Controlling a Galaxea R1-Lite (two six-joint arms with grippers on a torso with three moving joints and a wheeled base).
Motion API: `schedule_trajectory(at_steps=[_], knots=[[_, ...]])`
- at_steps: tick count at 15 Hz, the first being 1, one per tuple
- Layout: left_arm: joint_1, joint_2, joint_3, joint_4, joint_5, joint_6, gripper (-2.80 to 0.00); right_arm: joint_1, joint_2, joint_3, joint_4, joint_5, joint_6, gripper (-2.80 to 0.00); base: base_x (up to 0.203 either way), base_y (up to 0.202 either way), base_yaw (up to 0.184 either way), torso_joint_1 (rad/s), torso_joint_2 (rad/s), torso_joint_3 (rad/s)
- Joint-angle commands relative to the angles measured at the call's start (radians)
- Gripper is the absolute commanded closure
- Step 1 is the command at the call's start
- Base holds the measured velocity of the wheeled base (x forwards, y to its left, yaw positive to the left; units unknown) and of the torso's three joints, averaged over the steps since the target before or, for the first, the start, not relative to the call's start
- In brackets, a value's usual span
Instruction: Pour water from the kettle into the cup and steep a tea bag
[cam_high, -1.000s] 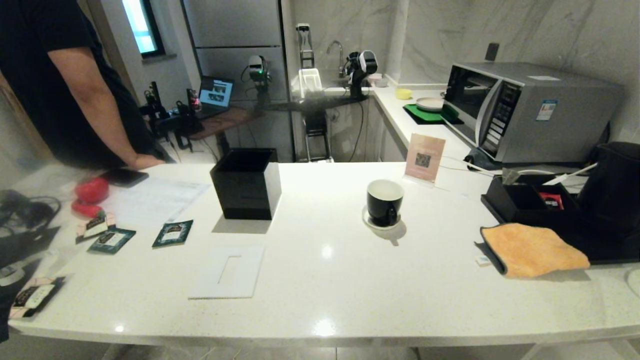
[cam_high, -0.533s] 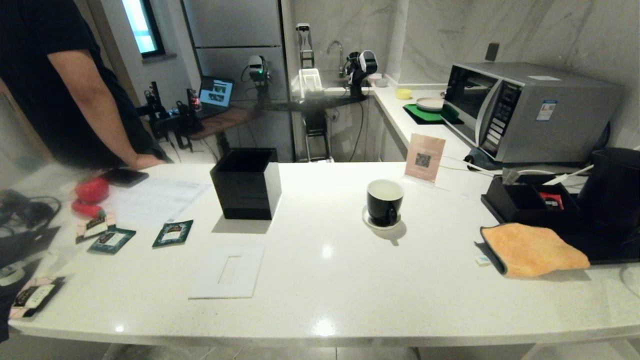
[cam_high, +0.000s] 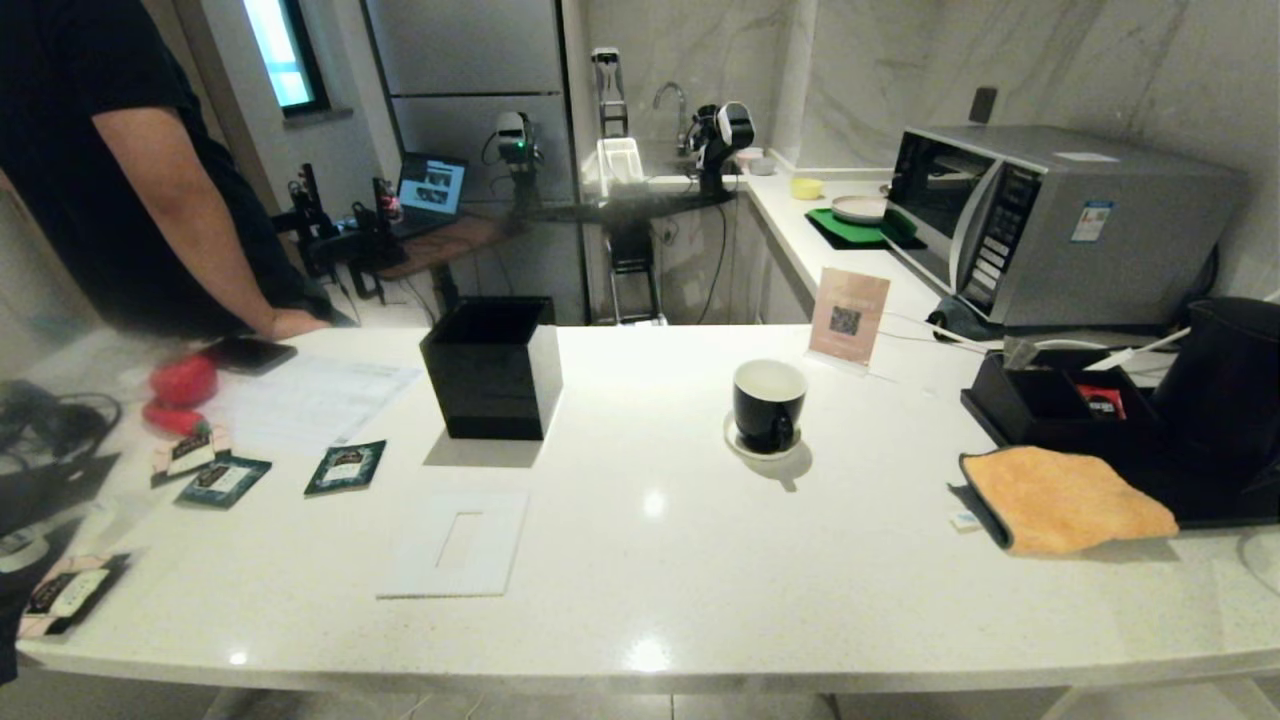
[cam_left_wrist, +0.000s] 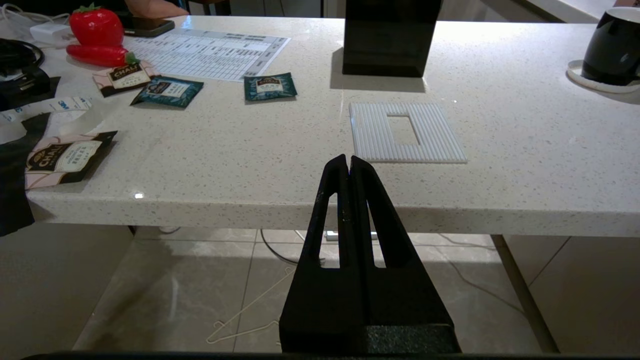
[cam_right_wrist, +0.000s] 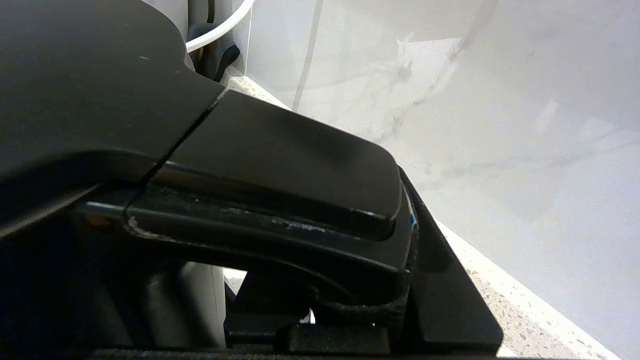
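The matte black kettle (cam_high: 1222, 380) is at the far right edge of the head view, over a black tray (cam_high: 1190, 500). In the right wrist view my right gripper (cam_right_wrist: 350, 285) is shut on the kettle's handle (cam_right_wrist: 280, 160), one finger (cam_right_wrist: 445, 290) against its outer side. The black cup (cam_high: 768, 402) with a white inside stands on its white saucer (cam_high: 742, 446) mid-counter, empty as far as I can see. Tea bag sachets (cam_high: 346, 466) lie on the counter's left part. My left gripper (cam_left_wrist: 349, 162) is shut and empty, parked higher than the counter's front edge.
A black open-topped box (cam_high: 492, 366) stands left of the cup, a white ribbed plate (cam_high: 455, 543) in front of it. An orange cloth (cam_high: 1065, 497) and a black sachet holder (cam_high: 1050, 400) lie by the kettle. A microwave (cam_high: 1050, 222) stands behind. A person (cam_high: 120, 170) leans at the far left.
The kettle has sunk a little and edged to the left in the head view. The cup, the sachets and my left arm have not moved.
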Motion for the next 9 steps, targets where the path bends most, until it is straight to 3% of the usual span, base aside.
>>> schedule_trajectory(at_steps=[1,2,3,9], knots=[[0.0,0.0,0.0,0.0,0.001,-0.001,0.0,0.0,0.004,0.001,-0.001,-0.002,-0.003,0.0,0.0,0.0,0.0,0.0,0.0,0.0],[0.0,0.001,0.0,0.0,0.001,-0.001,0.0,0.0,0.004,0.001,-0.001,-0.001,-0.003,0.0,0.0,0.0,0.0,0.0,0.0,0.0],[0.0,0.002,0.0,0.0,0.001,-0.001,0.0,-0.002,0.004,0.003,-0.001,-0.001,-0.003,-2.8,0.0,0.0,0.0,0.0,0.0,0.0],[0.0,0.002,0.0,0.0,0.001,-0.001,0.0,-0.002,0.001,0.011,-0.001,-0.006,-0.004,-2.8,0.0,0.0,0.0,0.0,0.0,0.0]])
